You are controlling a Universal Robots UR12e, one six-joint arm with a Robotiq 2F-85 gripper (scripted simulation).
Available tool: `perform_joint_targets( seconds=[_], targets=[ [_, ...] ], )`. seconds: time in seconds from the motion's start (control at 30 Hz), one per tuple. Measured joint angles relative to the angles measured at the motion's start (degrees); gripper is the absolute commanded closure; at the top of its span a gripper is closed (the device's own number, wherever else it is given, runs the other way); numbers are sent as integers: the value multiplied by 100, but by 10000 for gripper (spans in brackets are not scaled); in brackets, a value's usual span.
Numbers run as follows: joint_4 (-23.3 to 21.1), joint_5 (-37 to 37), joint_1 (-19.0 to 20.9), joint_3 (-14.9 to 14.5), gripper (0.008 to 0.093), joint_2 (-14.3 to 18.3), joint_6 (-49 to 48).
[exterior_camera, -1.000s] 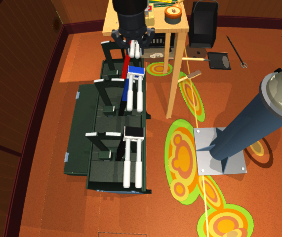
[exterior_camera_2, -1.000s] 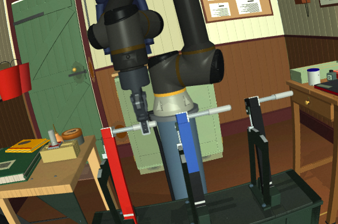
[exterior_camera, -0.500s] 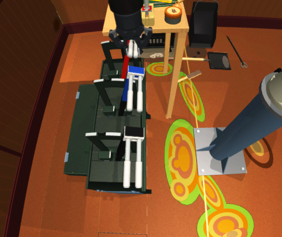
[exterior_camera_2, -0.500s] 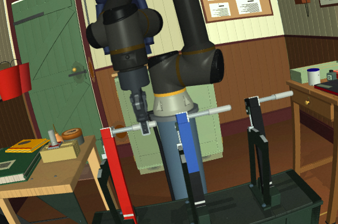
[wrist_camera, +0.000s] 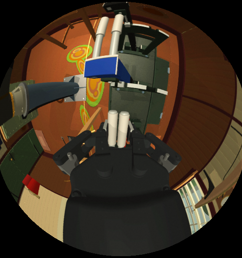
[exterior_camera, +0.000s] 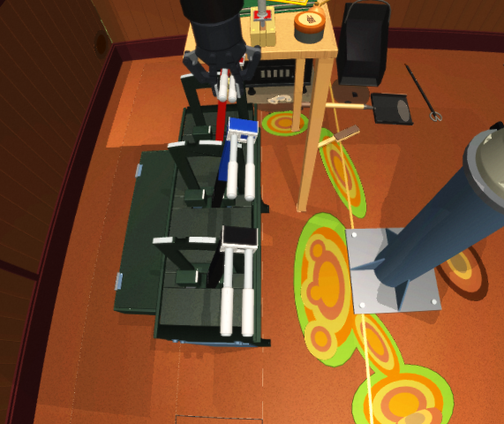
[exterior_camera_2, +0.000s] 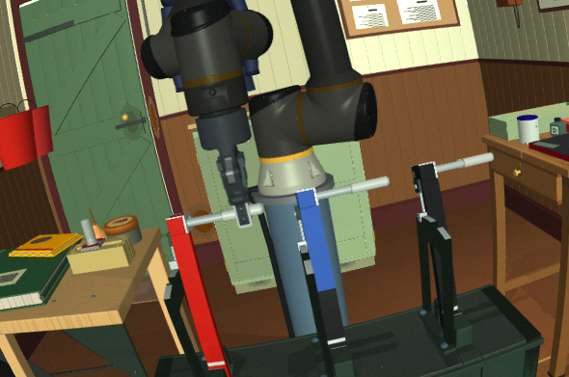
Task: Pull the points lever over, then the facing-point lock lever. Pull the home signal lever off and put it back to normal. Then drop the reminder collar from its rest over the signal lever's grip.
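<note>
The red signal lever (exterior_camera_2: 193,269) stands at the far end of the dark green lever frame (exterior_camera: 197,228), its pair of white grip bars (exterior_camera: 227,89) (wrist_camera: 117,131) pointing toward the blue lever. The blue lever (exterior_camera: 242,130) (exterior_camera_2: 313,240) is in the middle and the black lever (exterior_camera: 239,237) (exterior_camera_2: 431,221) at the near end, both leaning the same way with white grips. The red-and-grey reminder collar (exterior_camera: 309,23) (exterior_camera_2: 121,226) sits on the pale block on the wooden side table beside the red lever. My gripper (exterior_camera: 227,86) (exterior_camera_2: 241,213) (wrist_camera: 117,142) comes down from above and is closed around the red lever's grip bars.
Behind the frame stands the wooden table (exterior_camera: 284,45) with a small block, the reminder collar and books. The arm's blue pedestal (exterior_camera: 407,255) is bolted to the floor right of the frame. A black coal scuttle (exterior_camera: 364,41), dustpan and poker lie beyond.
</note>
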Motion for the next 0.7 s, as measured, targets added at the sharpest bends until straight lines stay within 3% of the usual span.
perform_joint_targets(
  seconds=[0.7],
  targets=[
    [75,0,76,-220,934,142,76]
  ],
)
